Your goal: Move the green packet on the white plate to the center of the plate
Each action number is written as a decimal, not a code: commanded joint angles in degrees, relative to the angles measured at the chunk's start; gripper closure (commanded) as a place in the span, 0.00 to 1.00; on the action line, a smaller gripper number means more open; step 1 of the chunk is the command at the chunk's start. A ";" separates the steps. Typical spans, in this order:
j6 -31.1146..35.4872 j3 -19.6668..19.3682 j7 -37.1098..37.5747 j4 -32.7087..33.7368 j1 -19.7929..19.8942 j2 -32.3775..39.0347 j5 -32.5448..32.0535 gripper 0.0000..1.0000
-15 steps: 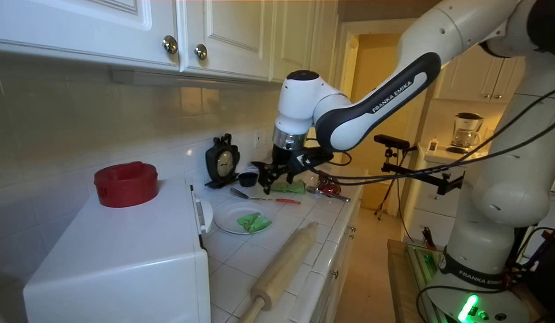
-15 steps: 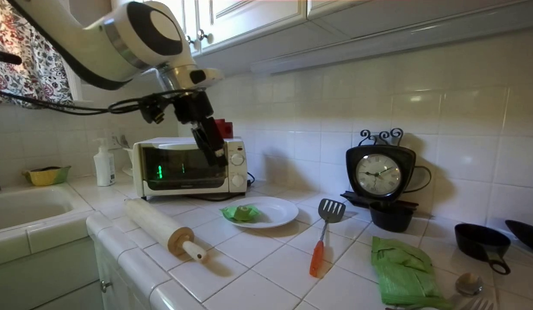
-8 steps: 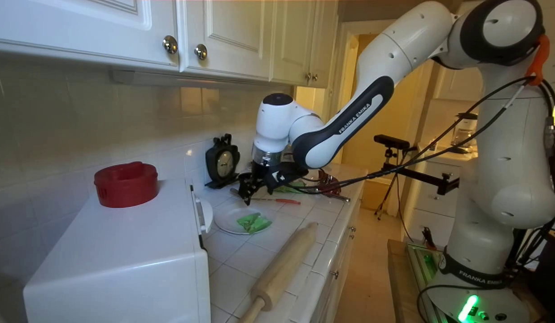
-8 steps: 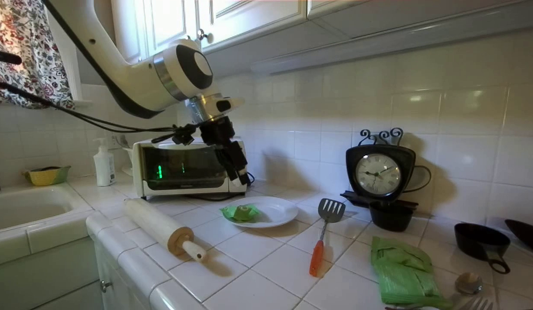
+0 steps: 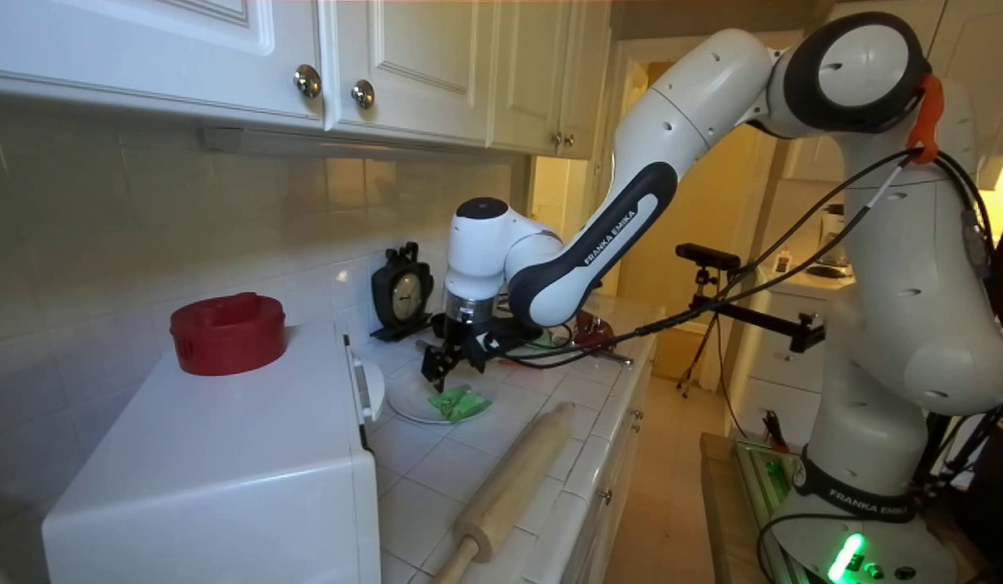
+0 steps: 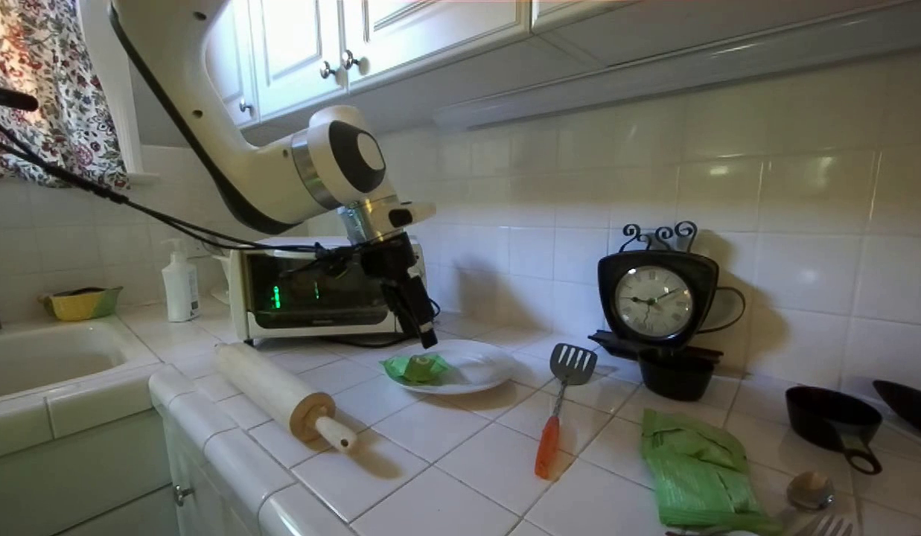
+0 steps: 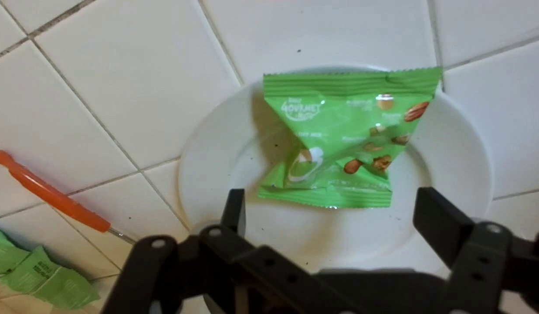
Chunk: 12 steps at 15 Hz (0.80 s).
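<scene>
Gripper (image 7: pixel 332 205) hangs fingers (image 7: pixel 443 226) down, jaws spread wide, holding nothing; in the wrist view the gap is a bit broader than the lower crimp of the green packet (image 7: pixel 339 144), presumably so the crinkled film clears both fingers. Packet lies on the white plate (image 7: pixel 210 148), off-center: lower crimp over the flat well, upper crimp out across the rim, so the job looks like a short pull inward (not a transfer). In both exterior views the fingertips show close to the packet, apparently not touching; remaining height can't be read. Step reads as final approach, packet not yet centered. Next likely calls for more reach toward the rim side, then down, since the fingers flank only the lower end. Risk: gripping here catches crimp only and may slip; pressing too low may skid the plate. In an exterior view, rolling pin (image 6: pixel 274 388) and spatula (image 6: pixel 550 443) lie on the tiled counter (image 6: pixel 460 495) to either side of the plate, apart from it, so neither should block the descent. Other green pack (image 6: pixel 698 476) lies past the spatula, on the tiles; off the plate, so not the target. Toaster oven (image 6: pixel 319 290) stands behind the plate, with a red container (image 5: pixel 228 337) parked on top, so the wrist should mind that side. Clock (image 6: pixel 652 301) stands by the tiled wall (image 6: pixel 527 186), well apart, no bother.
</scene>
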<state>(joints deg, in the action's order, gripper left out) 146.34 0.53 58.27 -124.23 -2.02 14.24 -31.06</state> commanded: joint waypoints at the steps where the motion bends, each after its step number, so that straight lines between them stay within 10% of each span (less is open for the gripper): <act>1: -2.84 -2.36 -0.24 2.28 -2.70 1.67 3.07 0.30; 5: -6.46 -2.83 -0.71 2.93 -3.65 1.74 5.37 0.57; 12: -7.58 -2.69 -2.39 3.89 -3.40 2.80 8.52 0.58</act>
<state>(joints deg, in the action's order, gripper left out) 139.25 -1.49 57.81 -122.18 -4.85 15.37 -25.01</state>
